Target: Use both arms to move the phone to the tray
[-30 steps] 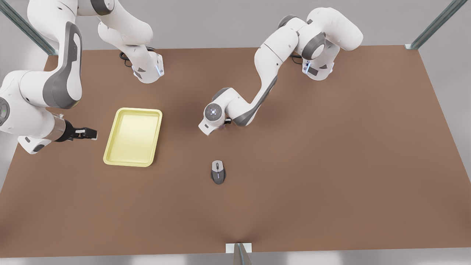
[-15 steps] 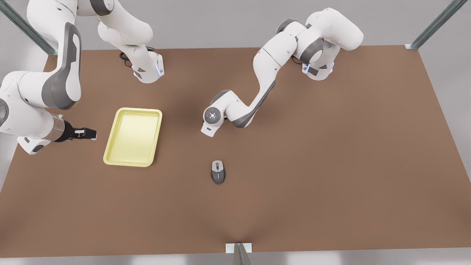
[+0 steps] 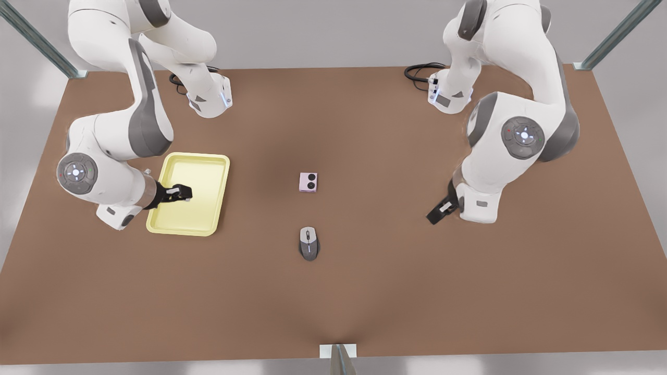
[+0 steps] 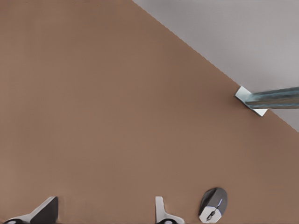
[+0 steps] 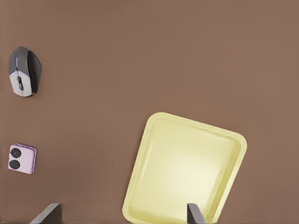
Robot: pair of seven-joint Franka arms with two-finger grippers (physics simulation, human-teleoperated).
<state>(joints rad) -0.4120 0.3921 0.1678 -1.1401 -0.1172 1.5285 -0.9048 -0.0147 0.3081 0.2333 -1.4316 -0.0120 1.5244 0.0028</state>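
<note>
The phone point(image 3: 308, 182) looks light and rigid. Its smooth, hard faces could slip, so I would take it across two opposite side edges rather than press on the face. It is a small, nearly square pink-lilac slab with two black circles on top. It lies flat on the brown table point(image 3: 417, 286), well apart from both grippers and roughly between them.

The left gripper point(image 3: 437, 211) hangs high over bare table with its fingers apart and holds nothing. The grey computer mouse point(image 3: 308, 243) lies between it and the table's edge bracket in its wrist view.

The right gripper point(image 3: 180, 192) hovers over the pale yellow tray point(image 3: 208, 177), fingers also spread and empty.
</note>
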